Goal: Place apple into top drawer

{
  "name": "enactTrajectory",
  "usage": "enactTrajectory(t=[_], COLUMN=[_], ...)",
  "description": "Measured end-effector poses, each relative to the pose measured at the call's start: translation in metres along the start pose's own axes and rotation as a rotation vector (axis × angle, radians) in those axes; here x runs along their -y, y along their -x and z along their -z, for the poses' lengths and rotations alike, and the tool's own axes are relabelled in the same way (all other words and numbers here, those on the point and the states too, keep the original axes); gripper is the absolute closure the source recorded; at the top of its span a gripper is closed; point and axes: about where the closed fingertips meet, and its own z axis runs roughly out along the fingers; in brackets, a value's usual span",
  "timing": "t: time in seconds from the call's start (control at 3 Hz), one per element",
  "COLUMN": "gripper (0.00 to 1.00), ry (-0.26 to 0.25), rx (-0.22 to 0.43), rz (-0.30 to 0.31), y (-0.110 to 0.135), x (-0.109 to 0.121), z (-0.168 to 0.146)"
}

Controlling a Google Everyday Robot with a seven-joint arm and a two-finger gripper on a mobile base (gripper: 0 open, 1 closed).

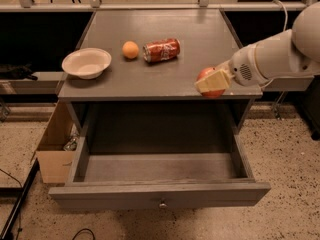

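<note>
My hand gripping apple, over desk front edge, top drawer open below, to my left.

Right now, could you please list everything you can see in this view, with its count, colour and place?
apple: one, red, at the table's front right edge, in the gripper
top drawer: one, grey, pulled open below the table top
table: one, grey, centre of view
bowl: one, cream, left side of the table top
orange fruit: one, orange, between bowl and soda can
soda can: one, red, lying on its side mid-table
cardboard box: one, brown, on the floor left of the drawer
gripper: one, cream fingers, shut on the apple
arm: one, white, reaching in from the right
</note>
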Motion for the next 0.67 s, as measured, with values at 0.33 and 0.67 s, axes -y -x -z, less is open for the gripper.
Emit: enactTrajectory(t=[0.33, 0.67], gripper=[1.00, 1.00], ry=[0.017, 0.028], rx=[-0.026, -0.043], rz=[-0.014, -0.023], y=[-0.022, -0.035], x=[-0.008, -0.013], z=[0.012, 0.019])
